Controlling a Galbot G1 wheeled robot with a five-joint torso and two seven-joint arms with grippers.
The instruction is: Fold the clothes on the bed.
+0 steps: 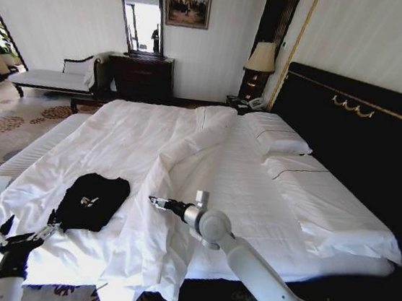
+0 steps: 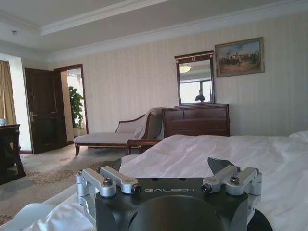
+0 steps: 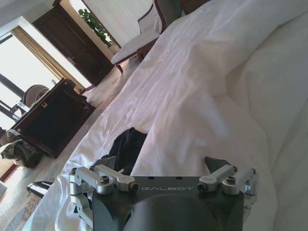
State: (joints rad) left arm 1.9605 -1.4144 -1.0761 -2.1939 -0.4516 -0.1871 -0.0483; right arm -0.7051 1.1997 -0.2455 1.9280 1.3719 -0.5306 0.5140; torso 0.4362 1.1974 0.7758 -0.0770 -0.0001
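The clothes are one black T-shirt lying flat and spread out with a bit of white lettering showing, on the near left part of the bed. My left gripper hovers open at the bed's near corner, just short of the shirt's lower edge. My right gripper is open too, held low over the white sheet a short way right of the shirt, pointing toward it. In the right wrist view the T-shirt lies ahead of the open right gripper. The left wrist view has the open left gripper looking across the bed.
A thick ridge of rumpled duvet runs down the middle of the bed. Pillows lie against the dark headboard. A pale bench flanks the bed's left side. A chaise longue, dresser and lamp stand beyond.
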